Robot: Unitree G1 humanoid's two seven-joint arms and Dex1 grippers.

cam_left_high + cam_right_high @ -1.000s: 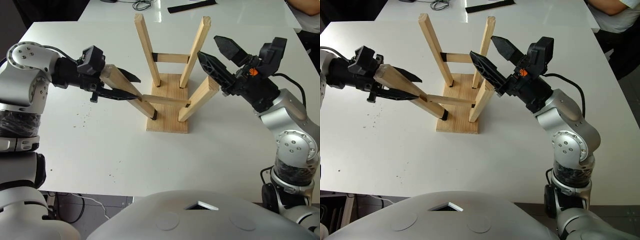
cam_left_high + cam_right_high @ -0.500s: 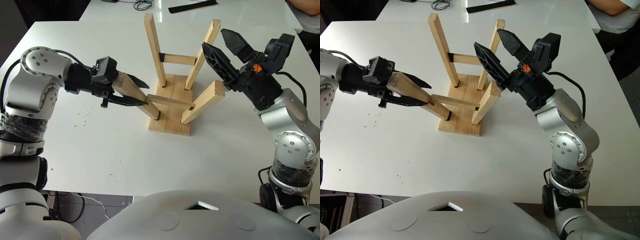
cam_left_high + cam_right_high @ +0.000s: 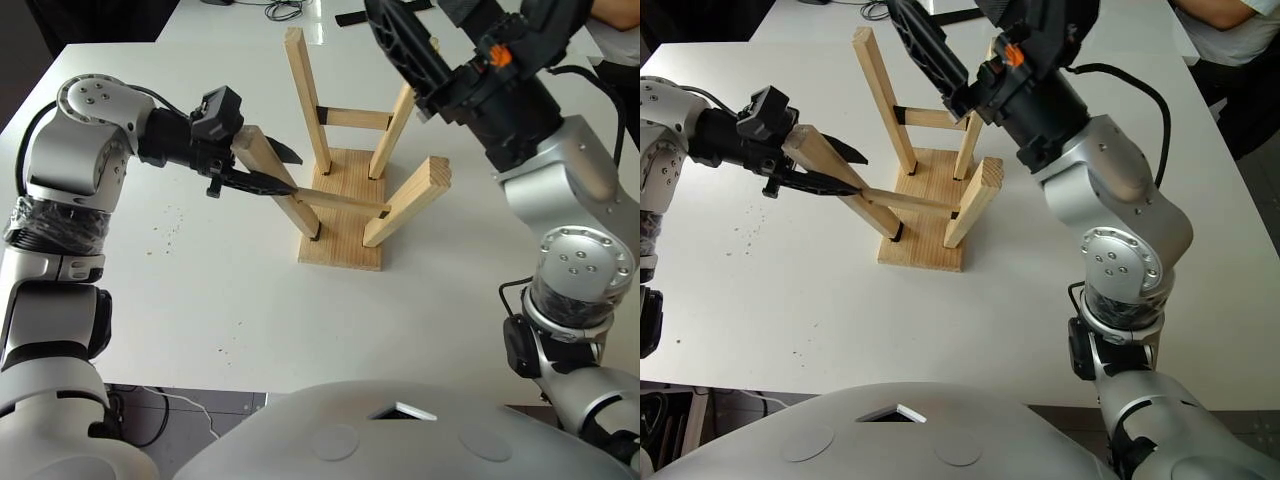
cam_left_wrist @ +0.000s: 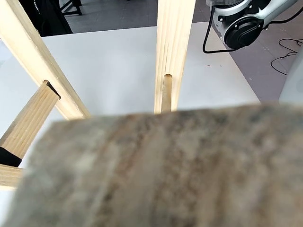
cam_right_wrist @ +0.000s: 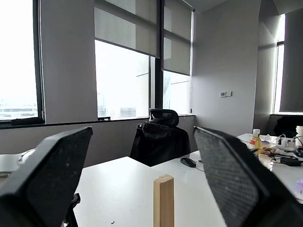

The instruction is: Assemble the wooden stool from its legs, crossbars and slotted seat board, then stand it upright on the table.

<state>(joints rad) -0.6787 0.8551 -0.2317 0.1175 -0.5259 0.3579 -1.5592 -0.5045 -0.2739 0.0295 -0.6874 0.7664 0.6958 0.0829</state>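
A white bench [image 3: 180, 290] carries a scatter of small dark specks [image 3: 168, 226] on its left part. Behind it stands a 2nd white table [image 3: 250, 22] with black cables [image 3: 285, 8] and a flat black strip [image 3: 348, 18]. Tall windows [image 5: 124, 80] let in bright daylight, their grey roller blinds [image 5: 127, 26] drawn partway down. A black office chair [image 5: 160, 137] stands before them at a white desk [image 5: 118, 189], where a dark mouse [image 5: 188, 162] lies. The grey wall [image 5: 227, 56] bears a small control panel [image 5: 225, 94]. The floor [image 4: 265, 59] is grey.
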